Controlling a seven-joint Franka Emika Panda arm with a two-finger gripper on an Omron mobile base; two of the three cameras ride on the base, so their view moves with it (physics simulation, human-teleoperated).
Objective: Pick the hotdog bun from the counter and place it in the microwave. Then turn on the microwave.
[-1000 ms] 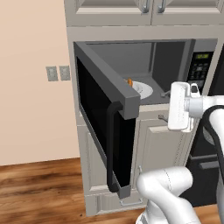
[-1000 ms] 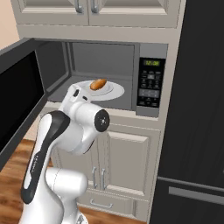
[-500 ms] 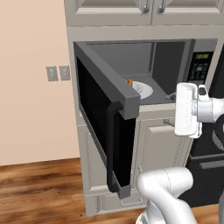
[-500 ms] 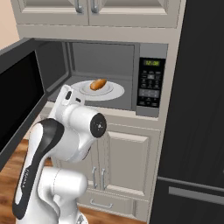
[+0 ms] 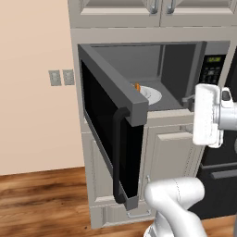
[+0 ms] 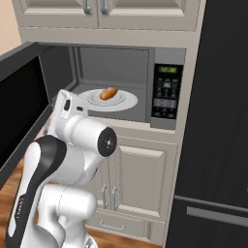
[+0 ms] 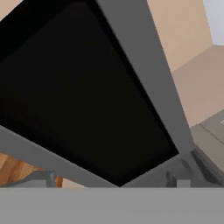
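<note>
Glossy white robot arm (image 6: 72, 160) of rounded tubular segments, black curved band along one link, dark grey round joint cap with small pale dots, boxy white hand block (image 5: 207, 115)

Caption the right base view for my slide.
Small tan hotdog bun on white plate inside open grey-framed microwave.

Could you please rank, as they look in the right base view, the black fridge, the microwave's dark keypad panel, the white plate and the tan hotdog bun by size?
Largest to smallest:
1. Tall black fridge
2. Dark keypad panel with green display
3. Round white plate; close to the panel in apparent area, so their order is unsure
4. Small tan hotdog bun, lying on the plate
</note>
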